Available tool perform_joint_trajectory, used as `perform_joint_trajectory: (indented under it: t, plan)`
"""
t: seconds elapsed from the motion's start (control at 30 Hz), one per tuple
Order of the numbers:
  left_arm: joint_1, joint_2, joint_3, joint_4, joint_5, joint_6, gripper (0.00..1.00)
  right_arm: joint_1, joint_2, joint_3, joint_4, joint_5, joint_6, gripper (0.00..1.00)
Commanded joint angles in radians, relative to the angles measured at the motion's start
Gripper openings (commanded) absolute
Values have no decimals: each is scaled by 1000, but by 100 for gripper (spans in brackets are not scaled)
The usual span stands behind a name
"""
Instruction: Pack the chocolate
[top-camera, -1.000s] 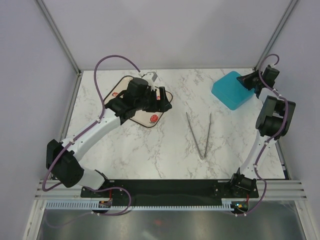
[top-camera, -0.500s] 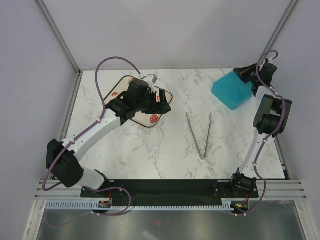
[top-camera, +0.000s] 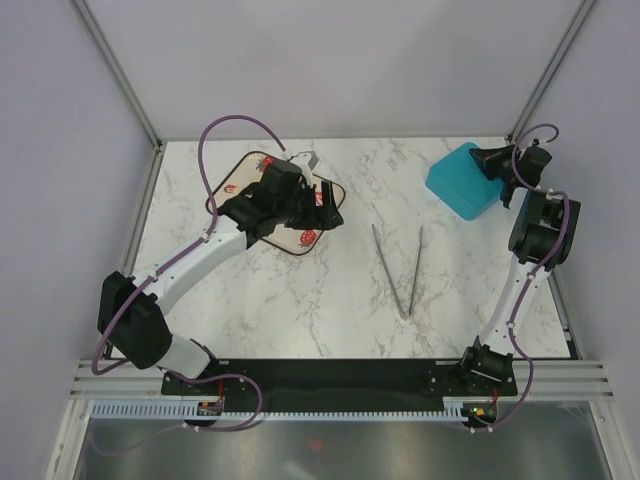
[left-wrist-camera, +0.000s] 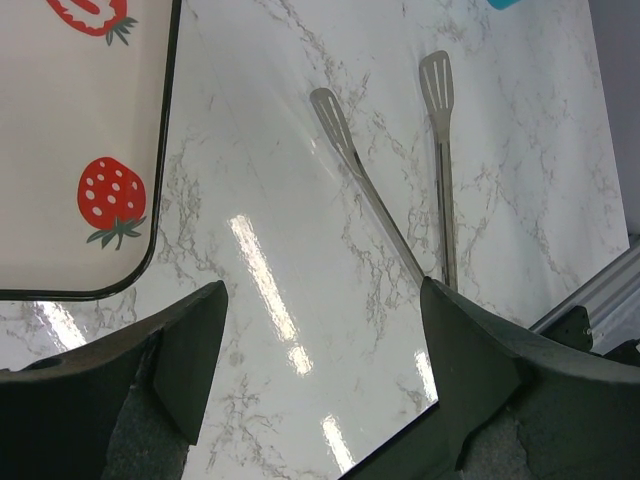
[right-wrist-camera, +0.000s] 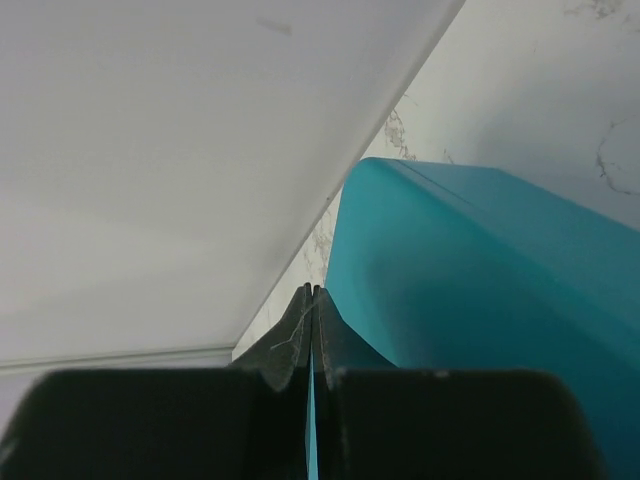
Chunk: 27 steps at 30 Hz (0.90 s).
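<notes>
No chocolate pieces show in any view. A teal box (top-camera: 458, 180) stands at the back right; it fills the lower right of the right wrist view (right-wrist-camera: 480, 260). My right gripper (top-camera: 492, 163) is at the box's right edge. In its wrist view (right-wrist-camera: 313, 300) the jaws are pressed together with a thin teal sliver of the box's edge between them. My left gripper (top-camera: 325, 203) is open and empty. It hovers over the right end of a cream tray (top-camera: 300, 238) printed with red strawberries. In the left wrist view (left-wrist-camera: 320, 310) there is only bare marble between its fingers.
Metal tongs (top-camera: 400, 265) lie on the marble mid-table, also in the left wrist view (left-wrist-camera: 400, 200), with the tray corner (left-wrist-camera: 60, 150) to their left. A small white part of my left arm shows by the tray's back edge. Walls and frame posts close the back and sides.
My right wrist has swung toward the front while staying at the teal box's edge. The box has barely shifted. My left arm has hardly moved.
</notes>
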Motion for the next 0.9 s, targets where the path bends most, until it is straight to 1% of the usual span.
perform_joint_trajectory:
  t: [0.0, 0.07, 0.23, 0.37, 0.4, 0.43, 0.47, 0.53, 0.57, 0.6, 0.63, 0.67, 0.7, 0.73, 0.77, 0.8, 0.83, 0.87]
  plan:
    - [4, 4, 24, 8, 5, 40, 86, -1, 77, -35, -56, 10, -23, 0]
    - [4, -4, 28, 8, 10, 37, 86, -1, 58, -10, -86, -10, -36, 0]
    - [4, -38, 45, 8, 10, 37, 86, 15, -68, 65, -138, -93, -51, 0]
    - [4, -113, 53, 8, 10, 37, 86, 42, -192, 76, -226, -124, -95, 0]
    - [4, -158, 53, 8, 10, 37, 86, 56, -247, 68, -255, -124, -112, 0]
    - [4, -179, 51, 8, 10, 37, 86, 64, -282, 63, -355, -115, -175, 2]
    - [4, -203, 50, 8, 10, 37, 86, 71, -363, 51, -394, -81, -207, 4]
    - [4, -271, 39, 8, 10, 37, 86, 102, -454, -22, -472, -47, -259, 9]
    - [4, -291, 35, -95, 13, 69, 86, 113, -535, -44, -509, -11, -302, 13]
    - [4, -332, 22, -102, -58, 68, 88, 133, -574, -70, -611, 5, -338, 24]
    - [4, -352, 15, -110, -58, 66, 88, 147, -610, -82, -663, 26, -370, 30]
    - [4, -370, 4, -119, -53, 62, 88, 160, -694, -96, -712, 52, -446, 37]
    - [4, -418, -22, -116, -51, 54, 89, 195, -739, -128, -799, 113, -483, 51]
    - [4, -439, -36, -113, -48, 48, 89, 214, -782, -148, -838, 138, -514, 58]
    - [4, -464, -65, -114, -50, 42, 90, 232, -875, -171, -873, 167, -569, 72]
    - [4, -484, -79, -111, -60, 33, 92, 271, -925, -234, -917, 229, -585, 98]
    - [4, -520, -93, -114, -67, 28, 93, 288, -975, -268, -936, 250, -606, 98]
    - [4, -539, -122, -116, -79, 25, 95, 321, -1072, -335, -948, 272, -620, 98]
